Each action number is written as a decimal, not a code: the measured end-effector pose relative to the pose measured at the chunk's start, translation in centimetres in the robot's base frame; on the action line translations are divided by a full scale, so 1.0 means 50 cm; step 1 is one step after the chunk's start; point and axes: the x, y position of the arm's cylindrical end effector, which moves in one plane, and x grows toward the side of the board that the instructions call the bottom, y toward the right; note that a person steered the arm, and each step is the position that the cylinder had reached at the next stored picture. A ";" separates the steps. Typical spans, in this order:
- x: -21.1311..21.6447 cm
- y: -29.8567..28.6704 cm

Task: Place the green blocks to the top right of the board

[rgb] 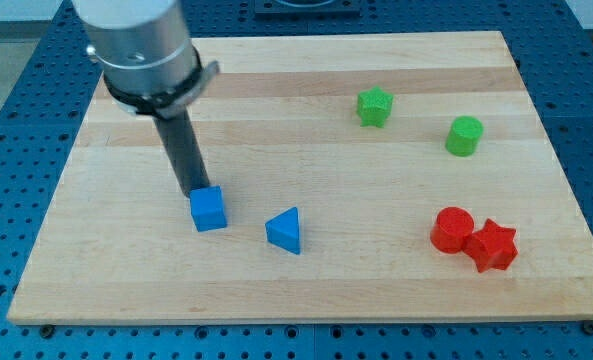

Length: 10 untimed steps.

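The desk (306,280) is light wood with stripes. The star (374,106) and the round block (464,136) are green. The cube (208,209) and the triangle (285,231) are blue. Another round block (452,229) and another star (493,245) are red.

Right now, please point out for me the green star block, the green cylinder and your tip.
green star block (374,106), camera view, on its top face.
green cylinder (464,135), camera view, on its round top and side.
my tip (196,192), camera view, the rod's very end, touching the blue cube (209,209).
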 end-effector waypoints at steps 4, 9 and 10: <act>0.074 0.215; 0.132 0.072; 0.132 0.061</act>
